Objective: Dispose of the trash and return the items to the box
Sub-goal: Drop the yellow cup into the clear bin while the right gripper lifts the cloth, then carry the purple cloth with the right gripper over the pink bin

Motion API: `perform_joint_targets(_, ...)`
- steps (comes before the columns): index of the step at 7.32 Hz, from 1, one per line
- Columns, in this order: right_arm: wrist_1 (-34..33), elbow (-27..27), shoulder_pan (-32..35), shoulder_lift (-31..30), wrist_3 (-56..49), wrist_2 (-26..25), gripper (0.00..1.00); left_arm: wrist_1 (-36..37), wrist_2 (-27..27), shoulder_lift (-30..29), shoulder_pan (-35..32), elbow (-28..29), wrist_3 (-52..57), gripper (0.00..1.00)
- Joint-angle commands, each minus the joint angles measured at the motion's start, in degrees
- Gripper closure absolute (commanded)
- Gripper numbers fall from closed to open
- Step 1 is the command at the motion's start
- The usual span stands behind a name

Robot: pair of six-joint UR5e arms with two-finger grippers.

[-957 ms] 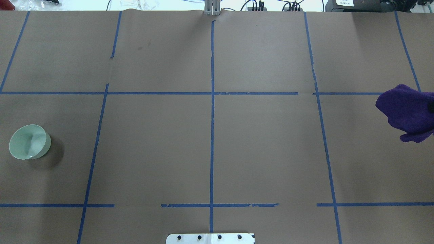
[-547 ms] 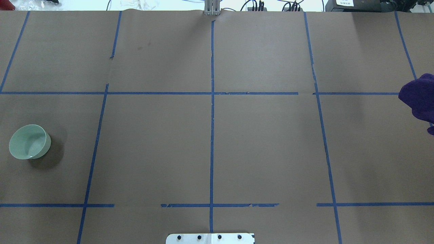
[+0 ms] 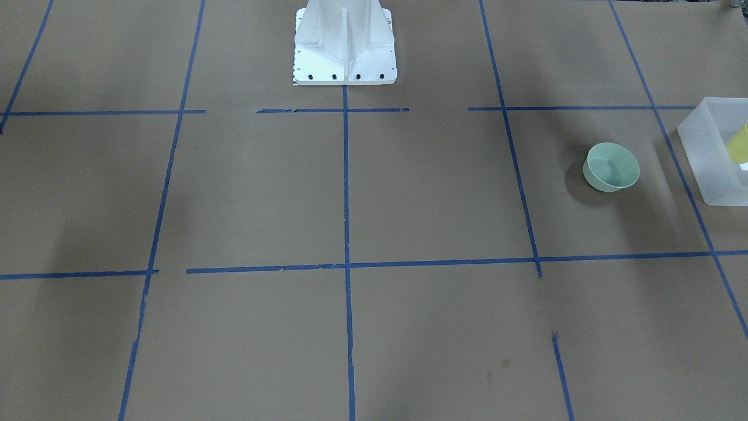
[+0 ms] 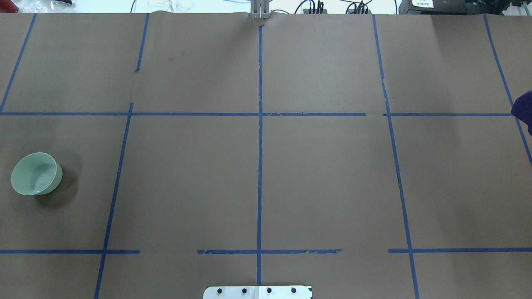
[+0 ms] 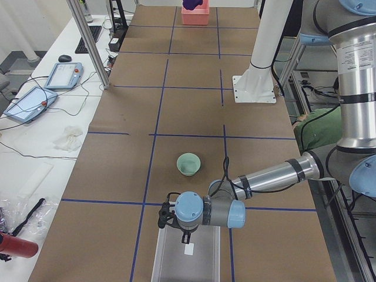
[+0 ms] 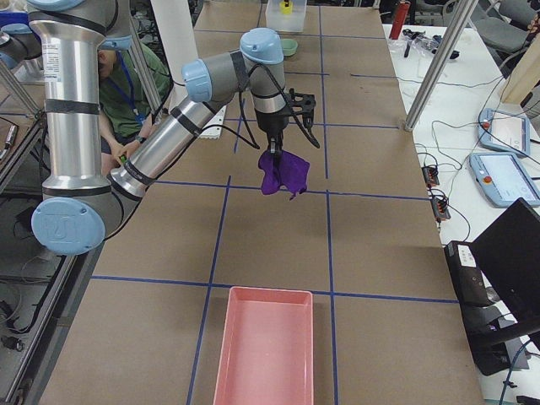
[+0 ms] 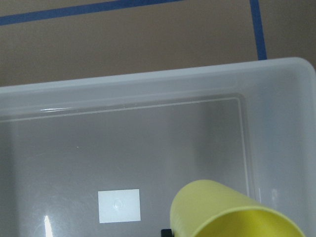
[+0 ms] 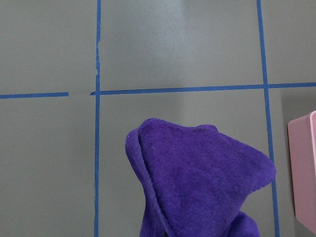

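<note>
My left gripper (image 5: 175,230) hangs over the translucent box (image 5: 187,258) at the table's left end. The left wrist view shows the yellow cup (image 7: 232,215) tilted and close under the camera, above the box floor (image 7: 148,148) with its white label (image 7: 119,206). The fingers themselves are hidden. The cup (image 3: 740,143) and box (image 3: 710,158) also show at the right edge of the front-facing view. My right gripper (image 6: 274,153) is shut on a purple cloth (image 6: 283,175) and holds it above the table. The cloth also shows in the right wrist view (image 8: 202,187) and at the overhead view's right edge (image 4: 525,111).
A pale green bowl (image 4: 36,173) stands on the table near the box, seen also in the front-facing view (image 3: 612,168). A pink tray (image 6: 266,350) lies at the table's right end, its edge in the right wrist view (image 8: 306,168). A white post stands at the middle of the table's long edge.
The purple cloth has moved right and slightly up in the overhead view, and is now almost off its right edge. The green bowl has not moved.
</note>
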Motion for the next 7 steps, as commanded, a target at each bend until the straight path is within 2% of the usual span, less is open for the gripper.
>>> perform_joint_targets(1,-2.01,-0.35,2.91,-0.02,-4.95,-0.13,1.00,-0.72,-1.86,-0.02,1.02,0.88,0.03,1.00)
perform_joint_targets(2,-2.02,-0.35,3.19,-0.02,-5.14,-0.30,1.00,-0.72,-2.21,-0.10,1.20,0.88,0.03,0.90)
perform_joint_targets(4,-2.02,-0.35,3.45,-0.02,-5.23,-0.48,1.00,-2.38,-2.22,-0.19,1.64,0.96,0.12,0.24)
perform_joint_targets(5,-2.11,-0.35,3.63,-0.10,-5.23,-0.65,1.00,-4.05,-2.04,-0.11,1.64,0.88,0.29,0.14)
perform_joint_targets(7,-2.11,-0.35,4.59,-0.36,-5.49,-0.74,1.00,-6.69,-1.25,-0.63,1.46,-0.95,0.38,0.01)
